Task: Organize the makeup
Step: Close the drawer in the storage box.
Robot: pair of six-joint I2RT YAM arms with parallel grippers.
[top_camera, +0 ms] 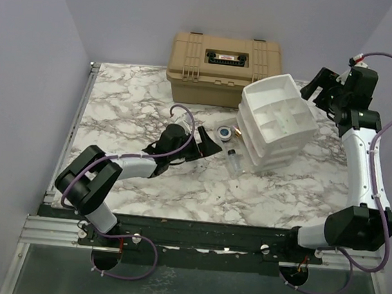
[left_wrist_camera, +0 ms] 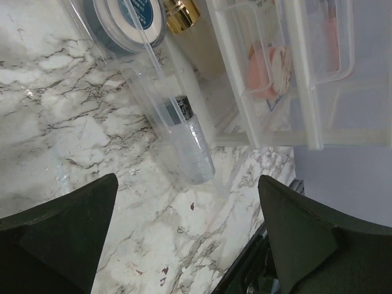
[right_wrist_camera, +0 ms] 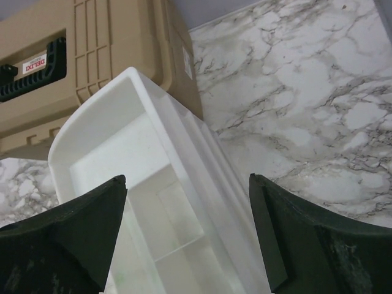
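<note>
A small clear bottle [top_camera: 232, 161] with a dark cap lies in the pulled-out clear bottom drawer of the white tiered organizer [top_camera: 279, 119]. It also shows in the left wrist view [left_wrist_camera: 191, 149]. A round dark jar [top_camera: 224, 131] with a blue label [left_wrist_camera: 130, 17] and a gold-capped bottle [top_camera: 238, 132] [left_wrist_camera: 183, 15] stand behind it. Pink and orange discs [left_wrist_camera: 269, 66] sit in a lower organizer drawer. My left gripper [top_camera: 206, 148] [left_wrist_camera: 187, 202] is open and empty, low over the table, short of the clear bottle. My right gripper [top_camera: 315, 89] [right_wrist_camera: 187, 190] is open and empty above the organizer's top tier [right_wrist_camera: 131, 165].
A tan hard case [top_camera: 225, 61] [right_wrist_camera: 79, 61] stands shut at the back, right behind the organizer. Grey walls close in both sides. Bare marble lies in front of and to the left of the left arm.
</note>
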